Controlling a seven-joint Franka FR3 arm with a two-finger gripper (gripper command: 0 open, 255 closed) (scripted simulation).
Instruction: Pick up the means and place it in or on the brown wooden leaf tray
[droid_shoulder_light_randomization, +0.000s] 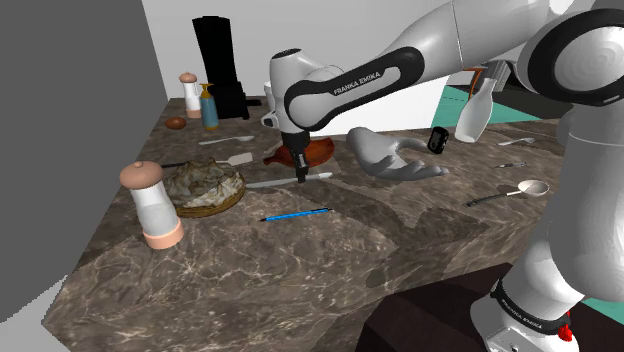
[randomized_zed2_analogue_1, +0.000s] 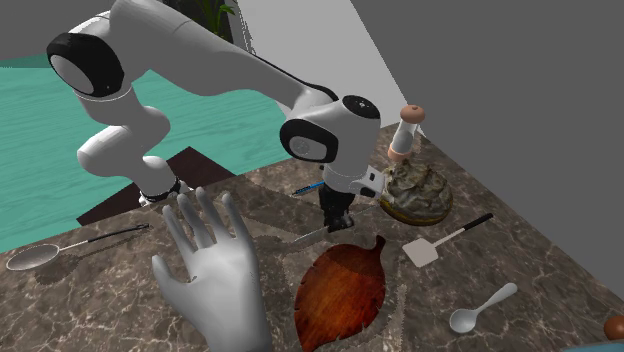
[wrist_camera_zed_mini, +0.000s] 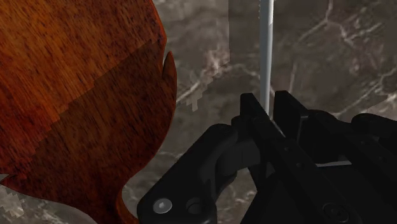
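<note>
A thin grey utensil lies on the marble counter just in front of the brown wooden leaf tray. My black gripper stands straight down over it, its fingers closed around the shaft. In the wrist view the grey utensil runs out from between the fingers, with the leaf tray close beside it. From the second exterior view the gripper meets the utensil at the tip of the leaf tray. I cannot tell whether the utensil is off the counter.
A grey hand sculpture stands past the tray on the shoulder view's right. A pie and a grinder sit to its left, a blue pen in front. A spatula, spoon and ladle lie around.
</note>
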